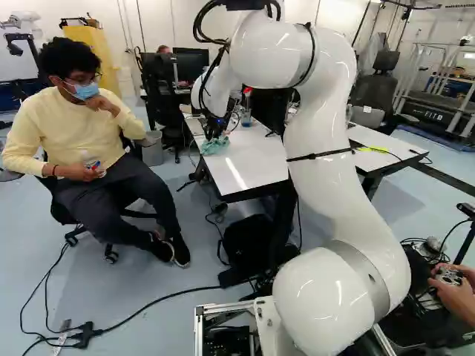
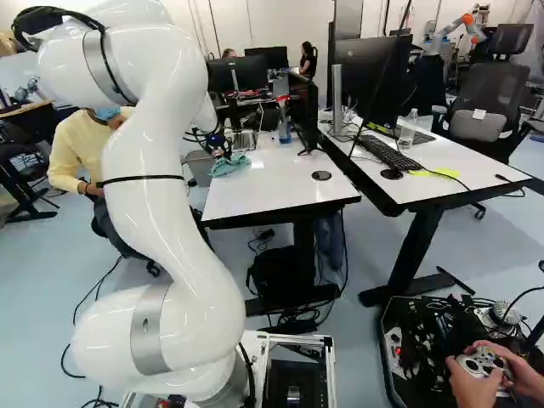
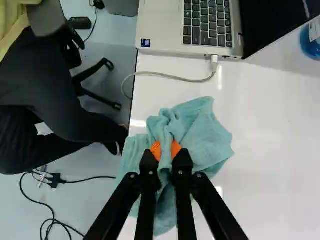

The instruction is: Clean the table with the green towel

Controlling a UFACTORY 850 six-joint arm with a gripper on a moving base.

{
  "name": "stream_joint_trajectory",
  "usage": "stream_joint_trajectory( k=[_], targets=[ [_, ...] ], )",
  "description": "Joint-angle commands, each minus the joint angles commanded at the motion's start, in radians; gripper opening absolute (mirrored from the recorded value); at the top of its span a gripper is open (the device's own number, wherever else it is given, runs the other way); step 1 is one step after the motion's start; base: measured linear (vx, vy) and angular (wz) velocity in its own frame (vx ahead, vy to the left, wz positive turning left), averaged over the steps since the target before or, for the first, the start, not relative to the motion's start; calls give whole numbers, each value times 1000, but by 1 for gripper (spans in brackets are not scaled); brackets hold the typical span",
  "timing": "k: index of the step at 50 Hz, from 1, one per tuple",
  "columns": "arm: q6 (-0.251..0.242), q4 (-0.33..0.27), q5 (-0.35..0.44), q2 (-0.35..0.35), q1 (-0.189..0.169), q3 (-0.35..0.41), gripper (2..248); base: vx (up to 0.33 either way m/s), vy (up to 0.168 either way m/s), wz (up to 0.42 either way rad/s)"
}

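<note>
At the table's long left side in the left base view, the green towel (image 3: 202,137) lies bunched on the white table (image 2: 280,187), reaching its edge. A fold of it stands up between the orange pads (image 3: 155,150) of the gripper (image 1: 216,136), pinched from both sides, and the rest spreads out around the fingers in loose creases.

The gripper points steeply down, its tips low over the tabletop. From where I stand, the arm (image 1: 323,141) makes a tall, crooked shape: it bulges out from the joint at its foot, climbs to a high bend well above the table, then reaches forward and slopes down to the towel.

Near the towel sits an open laptop (image 3: 170,25), and a pale cable (image 3: 170,76) runs from its side and loops toward the table's edge. A blue bottle (image 2: 284,129) stands farther in on the same table. Over on the other table (image 2: 467,174), well apart from the towel, there's a black keyboard (image 2: 389,154) in front of a big monitor (image 2: 371,81), with a clear bottle (image 2: 408,129) just beyond the keyboard.
</note>
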Motion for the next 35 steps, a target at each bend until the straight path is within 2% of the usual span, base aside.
stream_joint_trajectory(
  k=[9, 27, 35],
  targets=[
    [0, 0, 0, 31, -6, 43, 41, 0, 0, 0],
    [0, 0, 0, 44, -8, 57, 41, 0, 0, 0],
    [0, 2, 1, 82, -9, 90, 41, 0, 0, 0]
  ],
)
